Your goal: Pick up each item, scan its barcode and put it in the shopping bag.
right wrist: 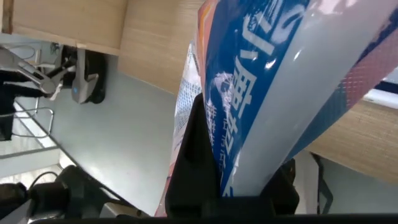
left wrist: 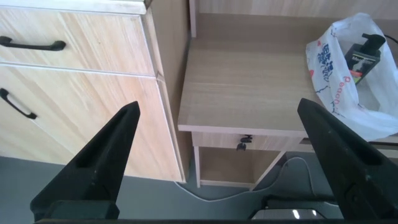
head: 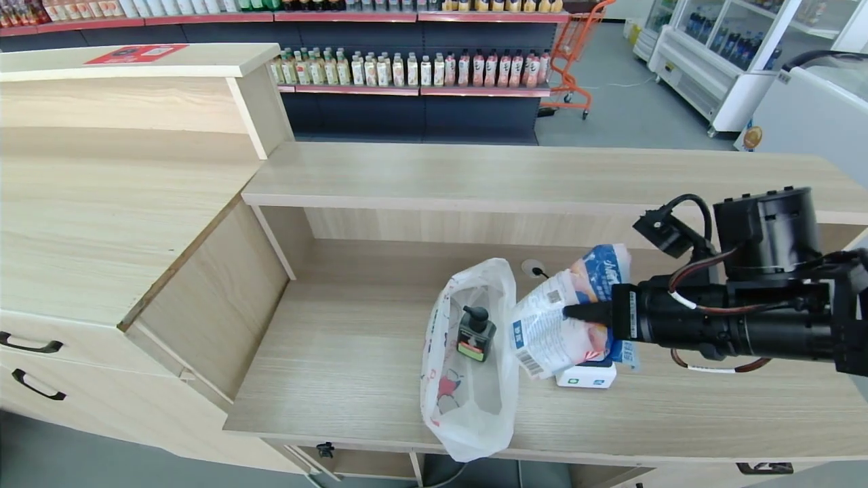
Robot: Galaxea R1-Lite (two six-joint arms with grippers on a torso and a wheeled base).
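The right claw [head: 584, 312] is pinched across the middle of a soft pack [head: 553, 329], its dark fingers pressed into the glossy film on both sides.

I judge the pack to be light and squashy, a plastic-wrapped bundle that gives under pressure and is not fragile. The film is slick, so a hold across the bulk, as here, suits it best. A grip on an edge or a seam would likely slide off.

A barcode panel sits at the pack's free end, the end farthest from the wrist. Directly beneath the claw a white scanner [head: 587, 375] rests on the counter [head: 339, 359]. Whether the pack touches it or hangs just over it, I cannot tell from this angle.

Just past the pack's free end lies the shopping bag [head: 468, 413], its mouth open, with a pump bottle [head: 476, 333] already inside.

The right forearm reaches level over the counter from the robot's right, and the wrist is rolled so the pack hangs tilted.

Well apart, off the counter's near left corner by the drawers [left wrist: 74, 74], the left claw [left wrist: 219, 107] hangs spread wide with nothing in it.
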